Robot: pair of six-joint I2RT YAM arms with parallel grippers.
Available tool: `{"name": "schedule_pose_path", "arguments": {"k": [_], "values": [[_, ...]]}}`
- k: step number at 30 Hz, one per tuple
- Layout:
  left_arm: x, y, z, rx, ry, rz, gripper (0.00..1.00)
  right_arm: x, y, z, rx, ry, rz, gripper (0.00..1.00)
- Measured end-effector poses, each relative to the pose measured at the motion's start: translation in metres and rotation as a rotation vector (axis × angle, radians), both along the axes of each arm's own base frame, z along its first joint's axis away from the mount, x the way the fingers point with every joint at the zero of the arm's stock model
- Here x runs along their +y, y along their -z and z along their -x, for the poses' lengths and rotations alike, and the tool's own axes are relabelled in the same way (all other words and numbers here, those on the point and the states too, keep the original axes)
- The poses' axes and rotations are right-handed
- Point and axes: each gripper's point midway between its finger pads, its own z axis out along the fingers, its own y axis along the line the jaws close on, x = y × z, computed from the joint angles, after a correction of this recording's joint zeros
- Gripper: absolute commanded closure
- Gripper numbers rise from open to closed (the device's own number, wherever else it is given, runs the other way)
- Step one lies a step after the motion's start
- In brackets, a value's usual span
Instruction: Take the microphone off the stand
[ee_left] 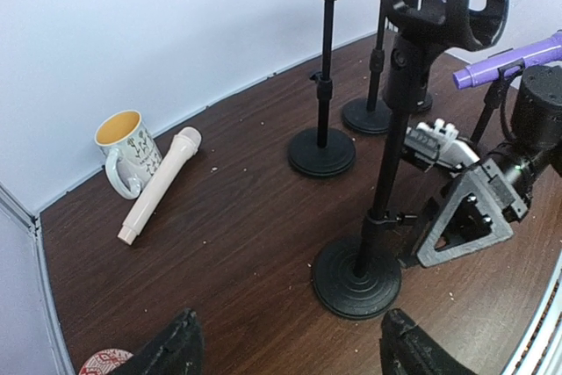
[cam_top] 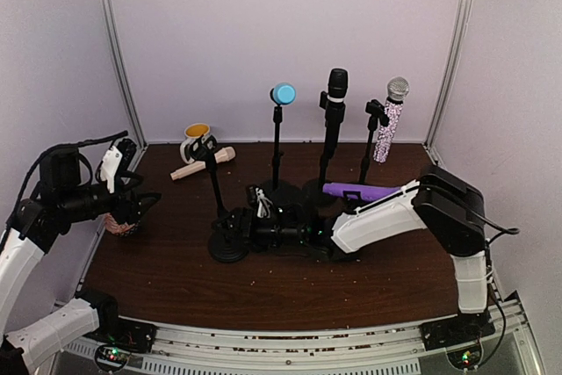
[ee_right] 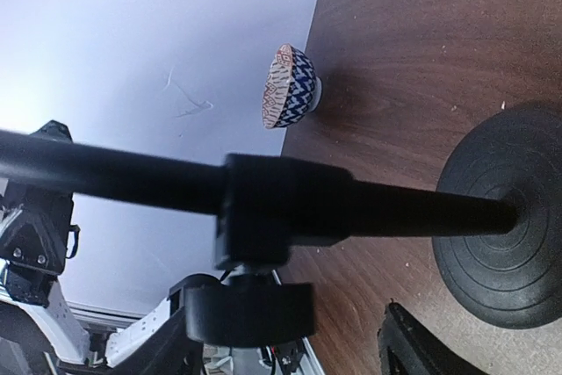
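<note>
your left gripper (ee_left: 290, 333) hangs spread wide with nothing between its fingers, out at 9 o'clock on the bench (cam_top: 176, 278), just beside a patterned bowl (cam_top: 123, 224). your right gripper (ee_left: 428, 140) sits low near the middle of the bench, at 3 o'clock of the near stand (ee_left: 386, 173). it is spread open. the stand's pole crosses the right wrist view apart from the one finger (ee_right: 417, 349) that shows.

the near stand is upright on its round base, and the clip (ee_left: 443, 2) at its top is bare. the cream microphone (ee_left: 158, 183) lies flat on the bench at 11 o'clock of that stand, just beside a yellow-lined mug (ee_left: 127, 151).

a purple microphone (ee_left: 509, 61) shows above your right arm. along the 12 o'clock side, a blue-headed microphone (cam_top: 283, 94) lies nearly level in its stand, and a black microphone (cam_top: 337, 87) and a glittery microphone (cam_top: 392, 120) sit upright in their own stands.
</note>
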Motion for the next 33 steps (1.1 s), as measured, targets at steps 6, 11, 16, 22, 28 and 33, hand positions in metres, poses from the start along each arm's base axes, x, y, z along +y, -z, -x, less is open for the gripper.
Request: {"name": "schedule_pose_path", "arguments": {"k": [6,11,16,22,28,33], "values": [[-0.002,-0.003,0.003,-0.012,0.017,0.003,0.29,0.003,0.003,-0.008,0.165,-0.008,-0.131,0.35],[-0.003,-0.003,0.004,-0.012,0.024,0.003,0.29,0.001,-0.024,-0.017,0.210,-0.009,-0.274,0.39],[-0.004,-0.002,0.005,-0.008,0.033,0.007,0.29,-0.001,-0.026,-0.020,0.244,-0.002,-0.305,0.49],[-0.004,-0.001,0.007,0.000,0.038,0.006,0.29,-0.002,-0.021,-0.024,0.269,0.008,-0.304,0.60],[-0.004,-0.002,0.010,-0.009,0.045,0.005,0.29,-0.004,-0.014,-0.028,0.290,0.020,-0.298,0.82],[-0.005,-0.002,0.011,-0.008,0.050,0.007,0.29,-0.004,-0.014,-0.029,0.287,0.019,-0.296,0.95]]}}
